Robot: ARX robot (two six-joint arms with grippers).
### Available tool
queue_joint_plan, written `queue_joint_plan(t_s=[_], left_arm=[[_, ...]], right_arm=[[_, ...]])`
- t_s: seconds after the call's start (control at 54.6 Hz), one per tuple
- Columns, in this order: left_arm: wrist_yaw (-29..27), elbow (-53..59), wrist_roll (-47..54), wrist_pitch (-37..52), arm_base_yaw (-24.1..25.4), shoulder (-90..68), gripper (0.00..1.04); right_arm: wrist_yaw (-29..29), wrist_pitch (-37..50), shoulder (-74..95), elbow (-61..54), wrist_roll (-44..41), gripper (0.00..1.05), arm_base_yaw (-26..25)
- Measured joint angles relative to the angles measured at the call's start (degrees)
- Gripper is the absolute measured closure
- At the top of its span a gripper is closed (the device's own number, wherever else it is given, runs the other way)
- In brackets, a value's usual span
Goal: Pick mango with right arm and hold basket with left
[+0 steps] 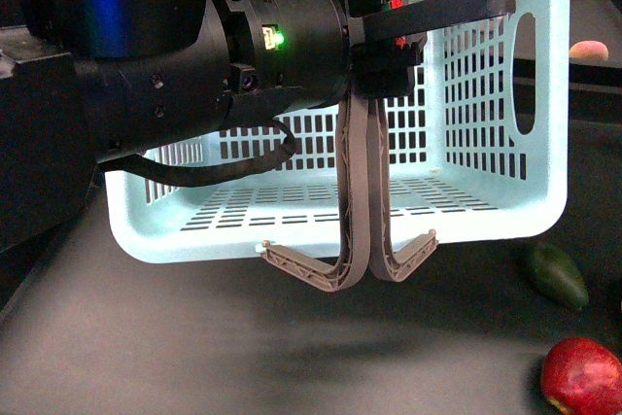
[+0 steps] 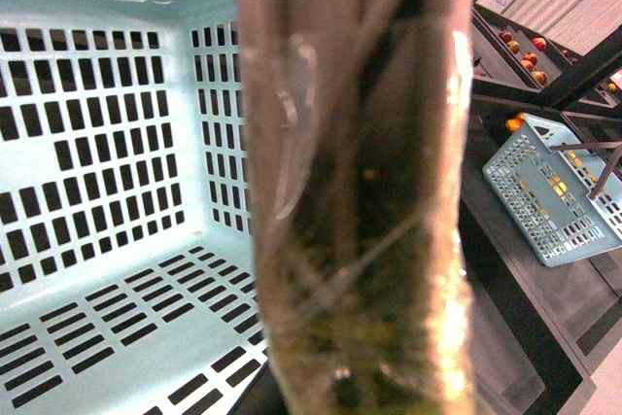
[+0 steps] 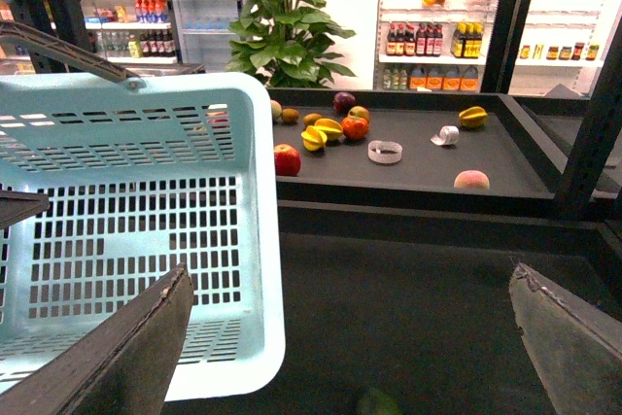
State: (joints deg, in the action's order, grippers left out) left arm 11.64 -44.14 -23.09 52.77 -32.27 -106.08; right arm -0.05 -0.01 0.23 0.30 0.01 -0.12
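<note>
The pale turquoise basket (image 1: 486, 191) hangs tilted above the dark table. My left gripper (image 1: 389, 21) is shut on its two grey-brown handles (image 1: 364, 221), which fill the left wrist view (image 2: 360, 191). The basket (image 3: 136, 221) is empty and sits to one side of my right gripper (image 3: 360, 347), which is open, empty and high over the table, apart from the basket. On the far counter lies a group of fruit; a small yellow-orange one (image 3: 313, 120) could be the mango, but it is too small to tell. My right gripper is out of the front view.
A dark green oval fruit (image 1: 554, 274) and a red apple (image 1: 581, 376) lie on the table by the basket. The far counter holds star fruit (image 3: 321, 133), a peach (image 3: 471, 180), an apple (image 3: 287, 159) and white rolls (image 3: 386, 152). A second basket (image 2: 554, 201) stands aside.
</note>
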Motion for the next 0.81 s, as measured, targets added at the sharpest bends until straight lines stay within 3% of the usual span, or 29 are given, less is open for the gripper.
queue_joint_plan(t_s=[0.092, 0.165, 0.293, 0.531, 0.659, 0.805], left_arm=[[-0.1, 0.0, 0.1, 0.0, 0.0, 0.0, 0.99], [-0.2, 0.0, 0.1, 0.0, 0.0, 0.0, 0.99], [-0.3, 0.0, 0.3, 0.0, 0.0, 0.0, 0.99], [-0.2, 0.0, 0.2, 0.0, 0.0, -0.1, 0.99], [-0.1, 0.0, 0.3, 0.0, 0.0, -0.1, 0.99], [-0.1, 0.0, 0.3, 0.0, 0.0, -0.1, 0.99]], right_arm=[[5.1, -5.6, 4.0, 2.3, 3.5, 0.08, 0.2], [2.5, -2.7, 12.9, 3.0, 6.2, 0.08, -4.3], [-3.9, 12.2, 31.1, 2.9, 6.5, 0.08, -12.9], [-7.3, 45.5, 76.2, 8.7, 3.8, 0.08, -22.4], [-4.9, 54.2, 94.7, 13.7, 1.7, 0.08, -23.6], [-4.5, 54.3, 109.0, 19.3, 0.7, 0.08, -23.5]])
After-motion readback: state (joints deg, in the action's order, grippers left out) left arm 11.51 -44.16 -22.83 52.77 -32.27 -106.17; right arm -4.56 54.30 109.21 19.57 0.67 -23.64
